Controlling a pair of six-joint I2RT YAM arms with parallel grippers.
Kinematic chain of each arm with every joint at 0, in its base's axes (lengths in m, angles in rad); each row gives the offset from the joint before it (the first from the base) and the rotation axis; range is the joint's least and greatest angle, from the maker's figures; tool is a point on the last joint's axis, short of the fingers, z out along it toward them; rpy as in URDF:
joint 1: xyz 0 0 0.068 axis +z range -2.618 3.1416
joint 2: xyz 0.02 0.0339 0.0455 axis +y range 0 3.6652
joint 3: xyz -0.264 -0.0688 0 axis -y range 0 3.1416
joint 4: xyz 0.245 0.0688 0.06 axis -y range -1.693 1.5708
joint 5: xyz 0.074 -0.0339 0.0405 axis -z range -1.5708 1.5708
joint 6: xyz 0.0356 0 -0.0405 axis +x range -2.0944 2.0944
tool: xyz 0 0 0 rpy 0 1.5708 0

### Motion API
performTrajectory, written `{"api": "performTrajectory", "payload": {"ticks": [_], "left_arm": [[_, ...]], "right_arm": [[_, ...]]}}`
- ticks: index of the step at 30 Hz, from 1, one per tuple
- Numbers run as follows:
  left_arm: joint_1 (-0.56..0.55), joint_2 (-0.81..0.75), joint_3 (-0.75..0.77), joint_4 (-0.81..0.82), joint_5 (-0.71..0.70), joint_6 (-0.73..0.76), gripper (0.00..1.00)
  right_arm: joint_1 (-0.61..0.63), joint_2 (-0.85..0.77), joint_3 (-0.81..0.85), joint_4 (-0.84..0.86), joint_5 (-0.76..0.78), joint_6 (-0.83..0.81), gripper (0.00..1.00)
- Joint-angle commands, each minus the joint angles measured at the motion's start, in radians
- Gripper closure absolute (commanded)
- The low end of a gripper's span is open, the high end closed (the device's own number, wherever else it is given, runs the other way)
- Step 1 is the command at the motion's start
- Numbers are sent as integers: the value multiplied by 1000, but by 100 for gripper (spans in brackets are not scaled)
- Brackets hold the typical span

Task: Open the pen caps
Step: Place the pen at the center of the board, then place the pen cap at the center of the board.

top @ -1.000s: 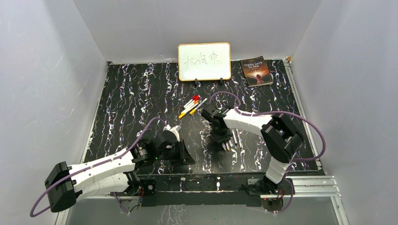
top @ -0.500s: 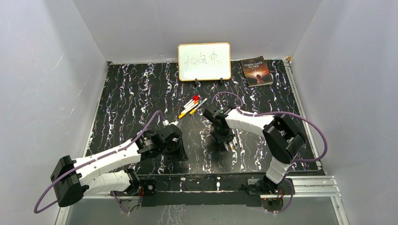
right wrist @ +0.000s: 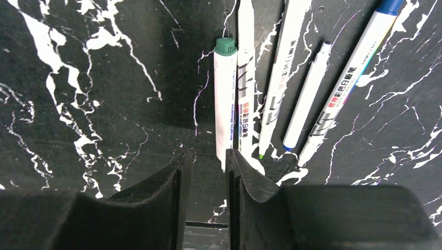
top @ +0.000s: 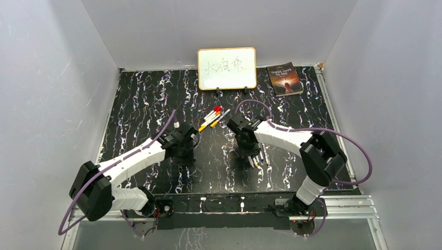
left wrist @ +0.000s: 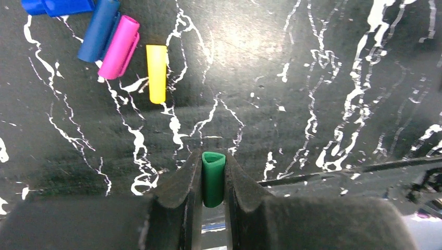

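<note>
Above the tabletop [top: 146, 104], left arm [top: 138, 158] stretched forward, fingers [left wrist: 180, 195] pinching green cap [left wrist: 213, 179].

A bunch of capped pens [top: 210, 119] lies on the marbled table [top: 135, 104] between the left arm [top: 135, 159] and right arm [top: 281, 136], with a whiteboard [top: 226, 68] and book [top: 284, 79] behind.

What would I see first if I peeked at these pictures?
A green cap pinched in the left gripper, over the black marbled table. A blue cap, a pink cap and a yellow cap lie loose beyond it. White pens lie in a row by the right gripper.
</note>
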Motion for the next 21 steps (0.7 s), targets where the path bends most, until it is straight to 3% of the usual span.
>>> {"api": "performTrajectory", "payload": {"ticks": [1, 10, 16, 21], "left_arm": [[26, 54, 35, -30, -43, 87, 98], [63, 144, 6, 30, -29, 131, 95], [68, 148, -4, 44, -31, 134, 85], [71, 157, -5, 42, -34, 134, 83]], "right_arm": [[-3, -73, 31, -1, -16, 10, 71], [-1, -110, 63, -13, -47, 19, 68], [-1, -109, 67, -11, -56, 19, 68], [-1, -107, 65, -5, -64, 19, 68]]}}
